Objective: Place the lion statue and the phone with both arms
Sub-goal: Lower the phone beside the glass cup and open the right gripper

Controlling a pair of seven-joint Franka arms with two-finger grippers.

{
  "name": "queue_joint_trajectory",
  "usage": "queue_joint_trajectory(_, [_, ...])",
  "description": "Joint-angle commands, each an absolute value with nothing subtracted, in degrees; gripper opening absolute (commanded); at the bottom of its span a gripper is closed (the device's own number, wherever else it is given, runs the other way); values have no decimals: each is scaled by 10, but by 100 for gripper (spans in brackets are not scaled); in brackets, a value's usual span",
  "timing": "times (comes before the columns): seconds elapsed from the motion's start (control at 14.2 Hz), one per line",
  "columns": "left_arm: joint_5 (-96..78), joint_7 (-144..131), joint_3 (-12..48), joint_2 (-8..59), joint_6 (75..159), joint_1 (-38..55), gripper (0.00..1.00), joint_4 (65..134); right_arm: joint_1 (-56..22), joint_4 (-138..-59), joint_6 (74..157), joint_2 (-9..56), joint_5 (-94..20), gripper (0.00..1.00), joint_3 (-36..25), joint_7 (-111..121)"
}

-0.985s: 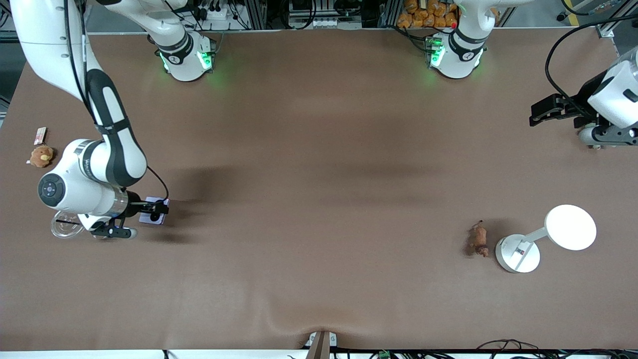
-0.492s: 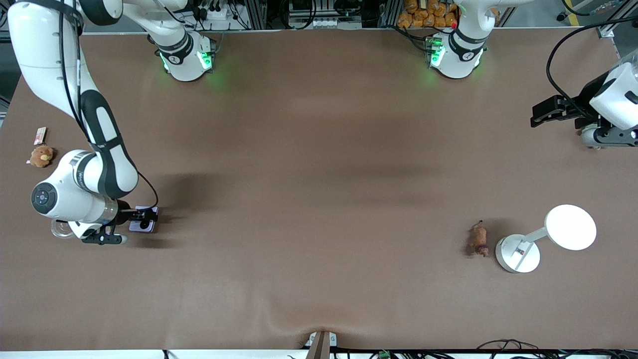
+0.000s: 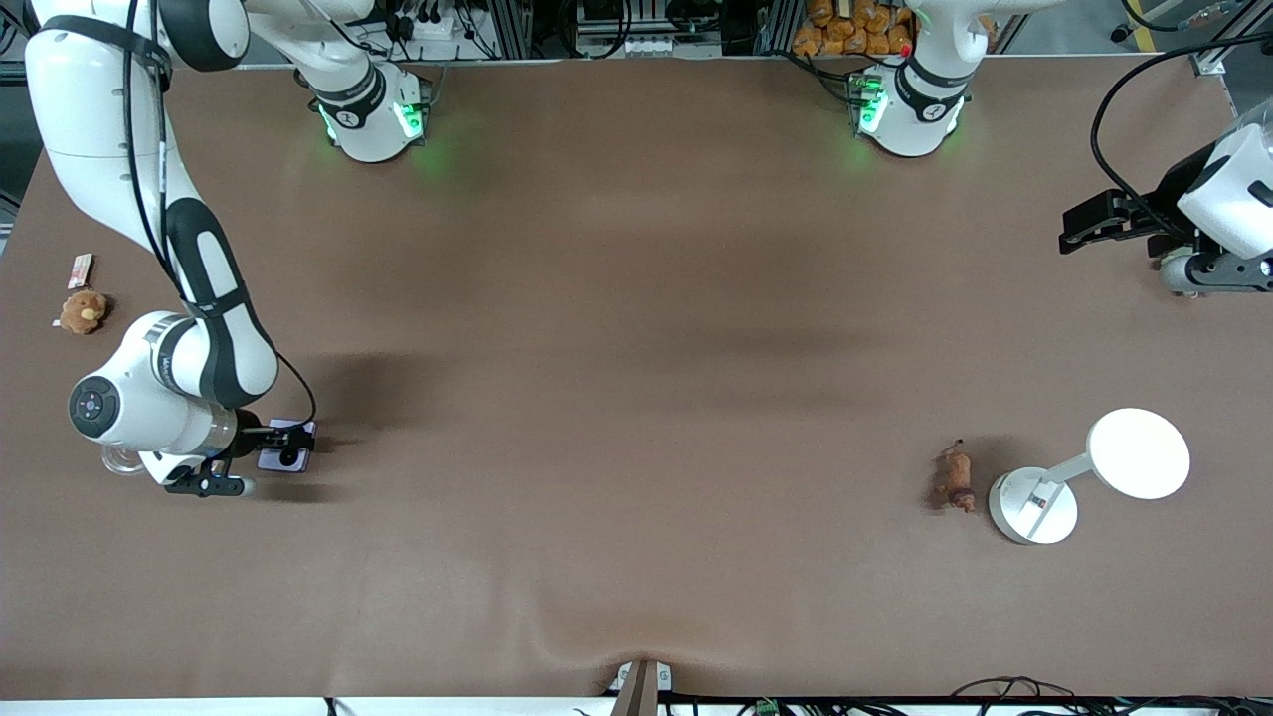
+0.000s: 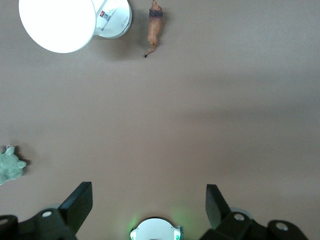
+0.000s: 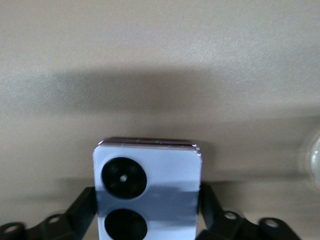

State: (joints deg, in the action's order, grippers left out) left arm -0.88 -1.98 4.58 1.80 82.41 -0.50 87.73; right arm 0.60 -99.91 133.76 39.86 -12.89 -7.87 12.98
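Observation:
The lavender phone (image 3: 272, 456) lies low at the table near the right arm's end, its two black camera circles facing up (image 5: 165, 165). My right gripper (image 3: 295, 447) (image 5: 147, 201) has a finger against each side of the phone. The small brown lion statue (image 3: 955, 480) (image 4: 155, 27) lies on the table toward the left arm's end, right beside a white lamp's base. My left gripper (image 3: 1069, 227) (image 4: 149, 200) hangs open and empty high over the table's edge at that end, well away from the lion.
A white desk lamp (image 3: 1034, 505) with a glowing round head stands next to the lion. A clear glass (image 3: 117, 459) sits under the right arm's wrist. A tan plush toy (image 3: 83, 311) and a small packet (image 3: 80, 269) lie near that end; a green plush turtle (image 4: 10, 170) shows too.
The right arm carried the phone a little toward its own end of the table and nearer the front camera, coming down low. The left arm barely shifted.

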Motion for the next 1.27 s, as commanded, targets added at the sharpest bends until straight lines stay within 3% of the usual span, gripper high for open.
queue_joint_trajectory(0.0, [-17, -13, 44, 18, 828, -6, 100, 867, 24, -970, 1325, 404, -126, 100, -69, 129])
queue_joint_trajectory(0.49, [1, 42, 41, 10, 829, -15, 100, 858, 15, -907, 1161, 346, -112, 100, -76, 133])
queue_joint_trajectory(0.7, [0, 58, 43, 6, 828, -18, 100, 860, 3, -848, 1044, 316, -112, 100, -74, 134])
queue_joint_trajectory(0.84, [0, 58, 43, 6, 829, -18, 100, 860, 2, -816, 1016, 295, -113, 100, -75, 135])
queue_joint_trajectory(1.2, [0, 58, 43, 1, 828, -18, 100, 864, 6, -640, 808, 289, -112, 100, -76, 134])
